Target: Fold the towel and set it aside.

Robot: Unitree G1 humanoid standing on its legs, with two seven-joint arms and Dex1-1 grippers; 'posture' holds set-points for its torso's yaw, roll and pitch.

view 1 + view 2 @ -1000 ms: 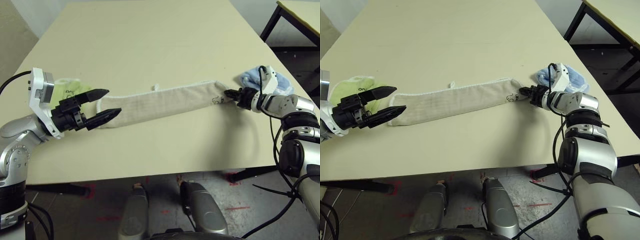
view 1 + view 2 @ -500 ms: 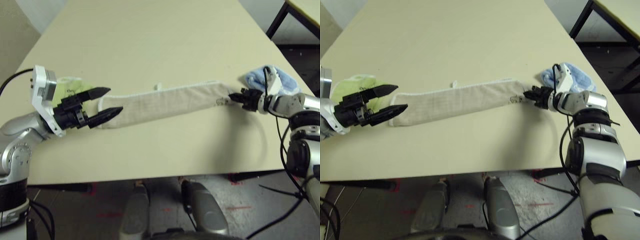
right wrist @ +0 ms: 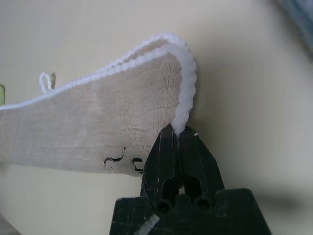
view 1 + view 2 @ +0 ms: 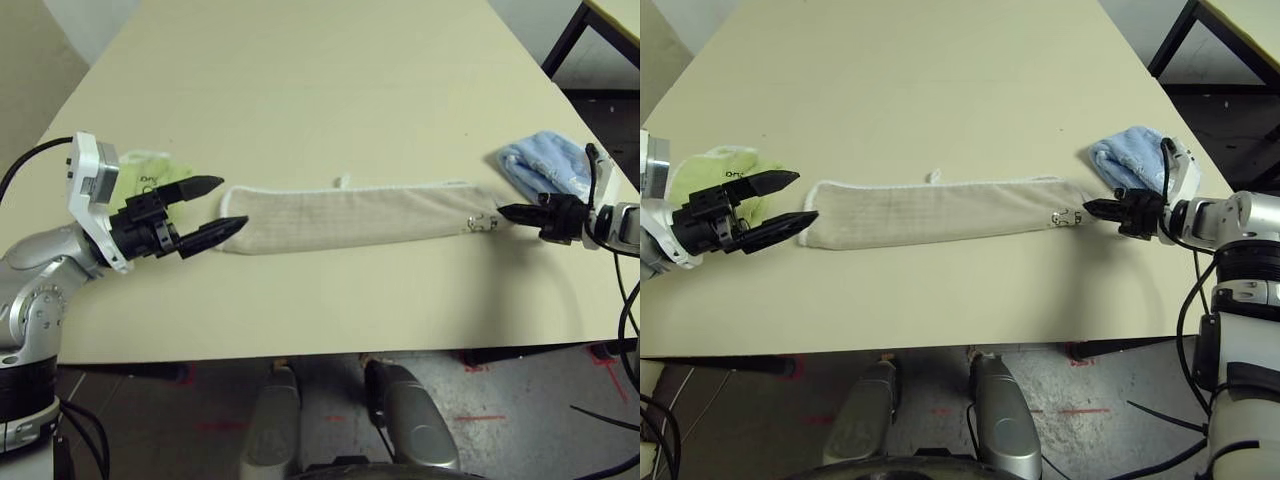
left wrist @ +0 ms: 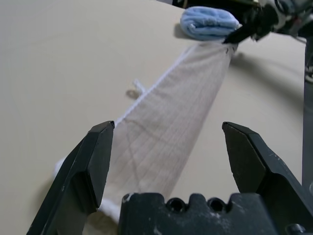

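The right gripper [image 3: 177, 142] has its two black fingers pressed tight together on the white stitched edge of the towel [image 4: 350, 215]. It pinches the short end that has the small cartoon mark [image 4: 1067, 216] on it. That end lies near the right edge of the tabletop [image 4: 300, 100]. The pinch looks like it is there so this end can be lifted and carried over to the other end to make a fold.

The left gripper [image 4: 213, 207] is wide open. Its fingers hover well above the table by the towel's other short end, near the left edge of the tabletop. It holds nothing. It seems ready to move in and close on that end, or to keep it in place.

The towel lies flat in a long, thin strip between the two grippers, closer to the front edge of the tabletop than to the back. It already looks folded the long way, since two layers show at the pinched end. A small white loop [image 4: 345, 181] sticks out of its far long side.

The right arm reaches in low from the right edge, with the fingers pointing along the towel. The left arm is bent at the elbow and points its fingers toward the towel from the left.

A green folded towel [image 4: 715, 170] sits behind the left gripper. A blue folded towel [image 4: 545, 165] sits just behind the right gripper.
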